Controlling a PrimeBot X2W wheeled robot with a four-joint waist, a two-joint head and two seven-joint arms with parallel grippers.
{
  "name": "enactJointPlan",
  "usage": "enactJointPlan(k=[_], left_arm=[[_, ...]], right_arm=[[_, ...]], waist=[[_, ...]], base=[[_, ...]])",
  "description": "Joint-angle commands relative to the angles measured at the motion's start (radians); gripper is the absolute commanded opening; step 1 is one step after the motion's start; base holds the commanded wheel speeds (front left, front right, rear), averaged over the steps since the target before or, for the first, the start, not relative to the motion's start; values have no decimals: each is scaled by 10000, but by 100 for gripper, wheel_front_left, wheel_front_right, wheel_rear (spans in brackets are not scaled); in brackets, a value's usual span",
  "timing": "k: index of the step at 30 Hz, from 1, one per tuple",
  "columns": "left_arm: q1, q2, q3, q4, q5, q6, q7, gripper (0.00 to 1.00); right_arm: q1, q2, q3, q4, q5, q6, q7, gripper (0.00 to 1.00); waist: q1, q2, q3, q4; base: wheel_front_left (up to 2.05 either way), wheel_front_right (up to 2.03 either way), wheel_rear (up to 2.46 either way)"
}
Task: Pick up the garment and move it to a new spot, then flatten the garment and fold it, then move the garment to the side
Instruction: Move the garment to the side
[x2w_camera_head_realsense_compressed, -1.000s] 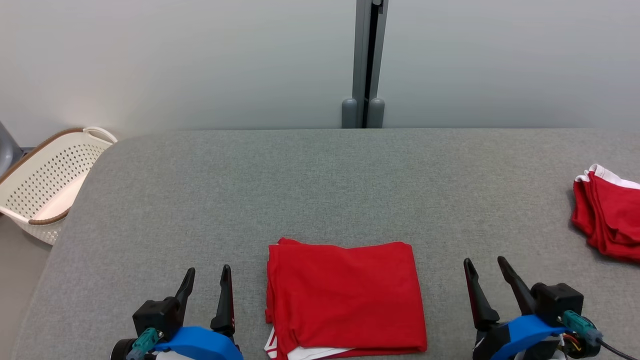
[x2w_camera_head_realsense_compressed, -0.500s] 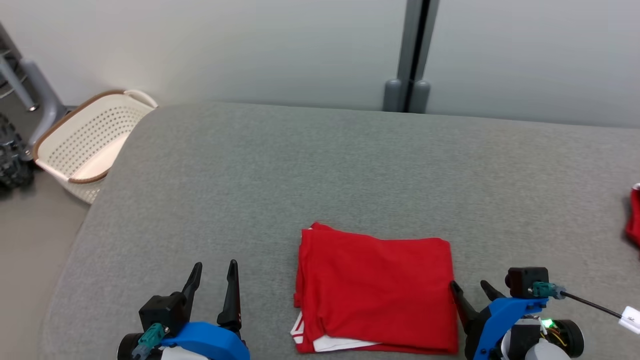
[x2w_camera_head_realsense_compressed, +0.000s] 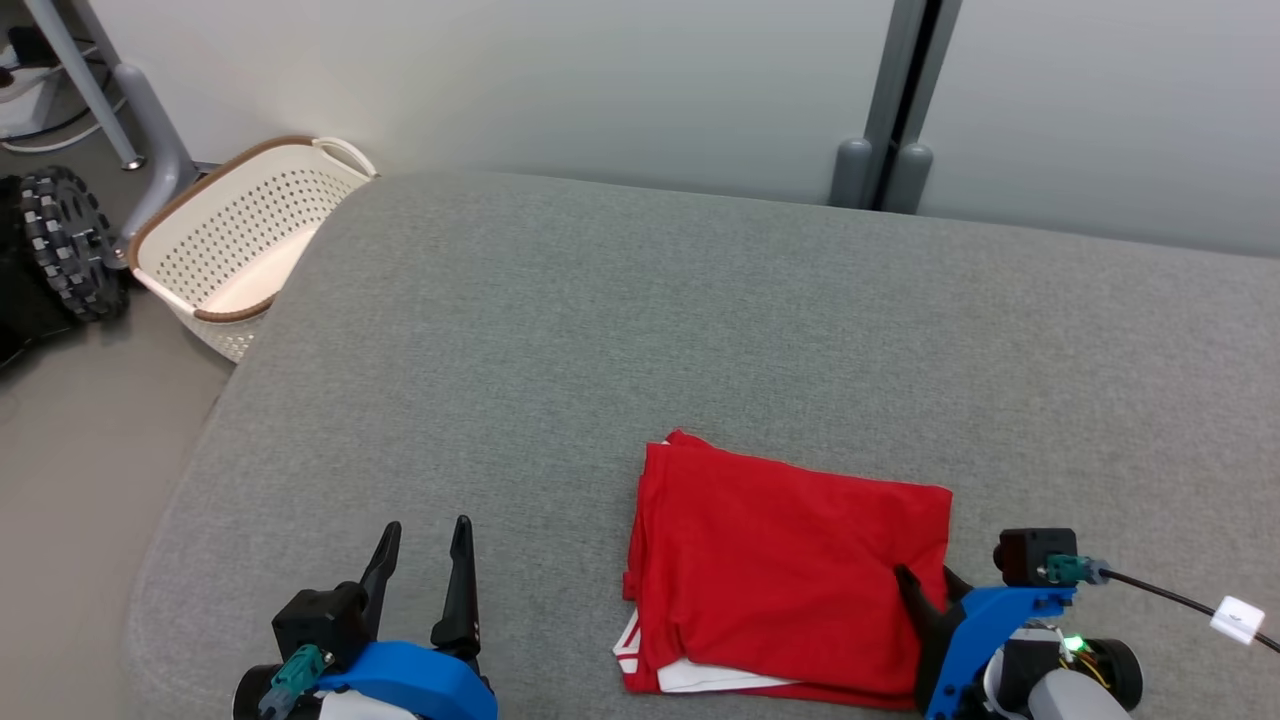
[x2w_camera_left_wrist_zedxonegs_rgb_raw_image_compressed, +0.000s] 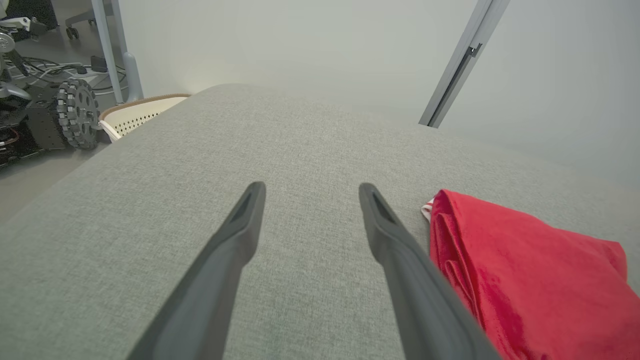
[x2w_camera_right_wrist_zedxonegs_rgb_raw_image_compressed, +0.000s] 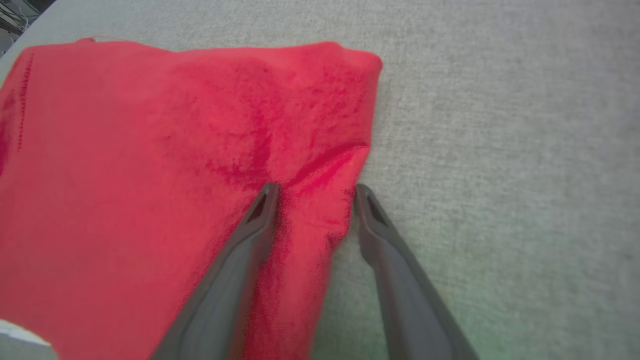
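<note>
Red and folded into a rough rectangle, the garment (x2w_camera_head_realsense_compressed: 790, 560) lies flat on the grey fabric-covered surface (x2w_camera_head_realsense_compressed: 600, 330), close to its near edge. A strip of white trim peeks out from under the garment's near left corner. How many layers are stacked cannot be made out.

The right end effector (x2w_camera_head_realsense_compressed: 925, 580) sits at the garment's right edge. Its fingers are spread: one rests on top of the cloth, the other stands just outside the edge, and a raised ridge of red fabric lies between them. In the right wrist view it is hard to tell whether the outer finger touches the cloth. In the head view the blue bracket and dark body hide the garment's near right corner and most of the outer finger.

The left end effector (x2w_camera_head_realsense_compressed: 427, 527) is well to the left of the garment, fingers wide apart and holding nothing, above bare surface. Its arm is cut off by the bottom of the head view.

Far to the garment's left, beyond the corner of the surface, stands a perforated cream basket (x2w_camera_head_realsense_compressed: 240, 240), partly hidden behind that corner in the left wrist view.
</note>
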Motion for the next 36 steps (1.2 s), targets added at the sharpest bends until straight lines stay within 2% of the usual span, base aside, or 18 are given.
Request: enactJointPlan(k=[1,7,12,19,25,30,36], left_arm=[[-37,-8,4,-16,98,-44,-48,100],[-38,-10,18,-138,224,-98,-48,100],[-103,-75,-12,-296,312,-157,-48,100],[-303,-146,-126,-412,419,-250,-48,100],[-560,-184,-293,-366,491,-314,-44,100],[-764,-155,-400,-320,557,-325,4,100],[-887,-102,-462,-298,535,-336,33,100]], right_arm=[[-157,48,239,326,45,9,-129,0],[-834,-55,375,559,47,1,-934,0],[-1109,-599,153,427,-228,0,-1313,0],[-1229,-1299,-307,-231,-391,4,-1379,0],[-1009,-1286,-596,-1087,-441,4,-1178,0],[-708,-1110,-912,-1645,-469,6,-1070,0],[-729,-935,-1125,-2121,-580,6,-989,0]], waist=[[0,0,38,-118],[0,0,168,-848],[0,0,286,-1868],[0,0,563,-3346],[0,0,779,-4626],[0,0,876,-5155],[0,0,971,-5184]], base=[[0,0,0],[0,0,0],[0,0,0],[0,0,0],[0,0,0],[0,0,0],[0,0,0]])
